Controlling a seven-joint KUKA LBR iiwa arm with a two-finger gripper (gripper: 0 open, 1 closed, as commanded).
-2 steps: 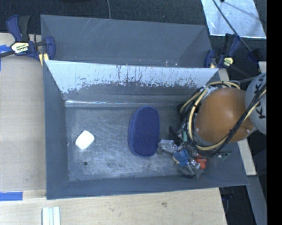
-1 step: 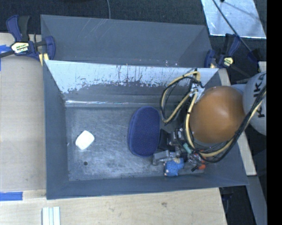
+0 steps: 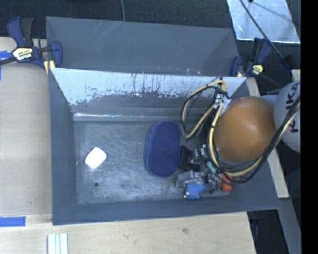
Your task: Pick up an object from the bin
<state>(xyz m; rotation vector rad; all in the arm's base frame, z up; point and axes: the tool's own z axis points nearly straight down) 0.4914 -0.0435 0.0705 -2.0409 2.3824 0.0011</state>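
Down at the right of the bin [image 3: 121, 181], the gripper [image 3: 192, 169] sits just beside a blue oval pad [image 3: 162, 148]; under its orange cover [image 3: 243, 128] we cannot tell whether it grips. A white block [image 3: 95, 157] lies well apart, left.

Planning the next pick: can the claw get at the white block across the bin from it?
Probably yes. The white block lies alone on bare bin floor, nothing on or against it. The blue oval pad lies between it and the claw, so the arm must pass over that.
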